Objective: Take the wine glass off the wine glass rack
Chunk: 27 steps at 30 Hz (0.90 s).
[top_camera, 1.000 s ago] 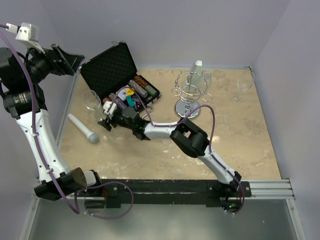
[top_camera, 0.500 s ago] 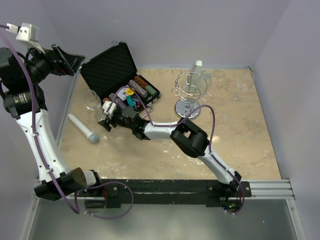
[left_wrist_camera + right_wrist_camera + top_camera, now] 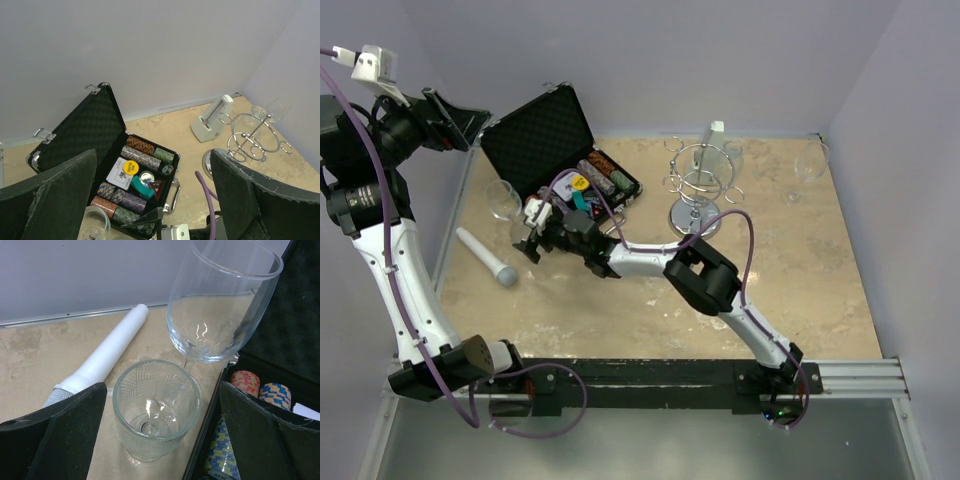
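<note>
Right fingers [image 3: 60,435] and left fingers [image 3: 55,192] spread wide, empty; tumbler [image 3: 156,410] obscures wine glass [image 3: 220,305] foot.

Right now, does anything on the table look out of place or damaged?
Nothing spilled or broken. The microphone lies on its side on the table, left of the tumbler. The wine glass and tumbler stand crowded together before the right gripper's open jaws; whether they touch, I cannot tell.
</note>
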Motion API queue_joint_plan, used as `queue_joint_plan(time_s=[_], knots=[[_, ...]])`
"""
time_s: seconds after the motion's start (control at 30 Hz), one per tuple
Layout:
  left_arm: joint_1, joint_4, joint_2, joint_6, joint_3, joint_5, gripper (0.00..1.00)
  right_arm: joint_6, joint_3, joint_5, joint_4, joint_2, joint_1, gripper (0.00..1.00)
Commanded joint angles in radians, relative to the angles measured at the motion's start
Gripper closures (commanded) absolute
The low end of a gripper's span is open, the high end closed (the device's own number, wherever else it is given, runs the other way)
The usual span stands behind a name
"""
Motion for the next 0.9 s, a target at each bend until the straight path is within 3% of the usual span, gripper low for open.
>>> queue_joint_plan(time_s=[0.0, 0.3, 0.47, 0.77, 0.87], knots=[[0.001, 0.091, -0.028, -0.082, -0.008, 0.024, 0.00, -0.014, -0.013, 0.002, 0.010, -0.127, -0.001, 0.02], [0.001, 0.141, -0.078, -0.093, -0.104, 0.046, 0.00, -0.016, -0.071, 0.004, -0.050, -0.278, 0.001, 0.02], [-0.016, 0.187, -0.049, -0.096, -0.135, 0.092, 0.00, -0.043, -0.119, 0.002, -0.139, -0.449, 0.001, 0.01], [-0.297, 0.121, 0.112, 0.084, -0.074, -0.037, 0.00, -0.112, -0.252, 0.040, -0.409, -0.866, -0.070, 0.01], [-0.412, 0.041, 0.187, 0.220, -0.016, -0.101, 0.00, -0.124, -0.279, 0.054, -0.487, -0.995, -0.108, 0.02]])
